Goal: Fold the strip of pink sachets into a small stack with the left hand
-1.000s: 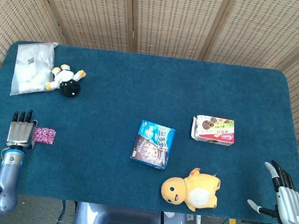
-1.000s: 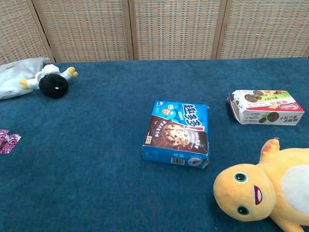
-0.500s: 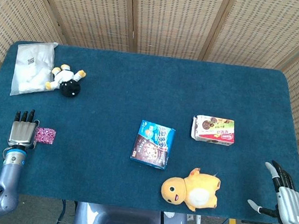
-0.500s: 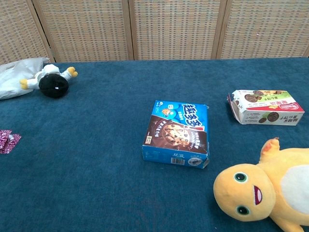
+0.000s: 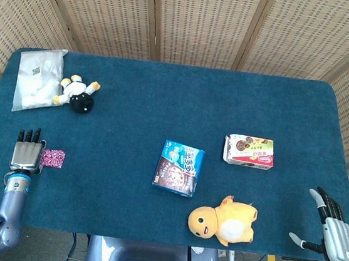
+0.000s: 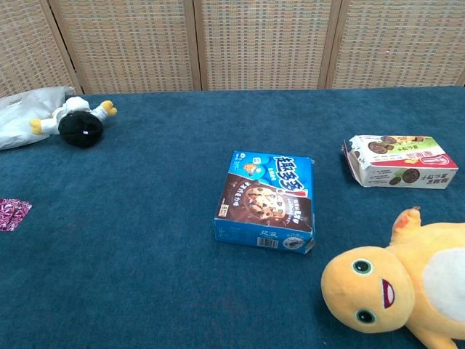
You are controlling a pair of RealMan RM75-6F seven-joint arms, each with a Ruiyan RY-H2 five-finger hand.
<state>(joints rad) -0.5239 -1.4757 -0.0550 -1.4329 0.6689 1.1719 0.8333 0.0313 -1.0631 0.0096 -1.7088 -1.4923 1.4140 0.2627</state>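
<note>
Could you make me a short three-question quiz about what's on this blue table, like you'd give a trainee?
1. True or false: the left hand is lifting the small stack of pink sachets off the blue carpeted table.
2. Multiple choice: what lies nearest the yellow plush duck? A) the white plastic bag B) the blue cookie box C) the black-and-white plush penguin
3. Fill in: the white snack box printed with cookies lies on the side of the robot's ____ hand.

Key
1. False. The sachets lie on the table just beside the hand, whose fingers are straight.
2. B
3. right; the right hand hangs at the table's near edge, fingers spread, holding nothing.
</note>
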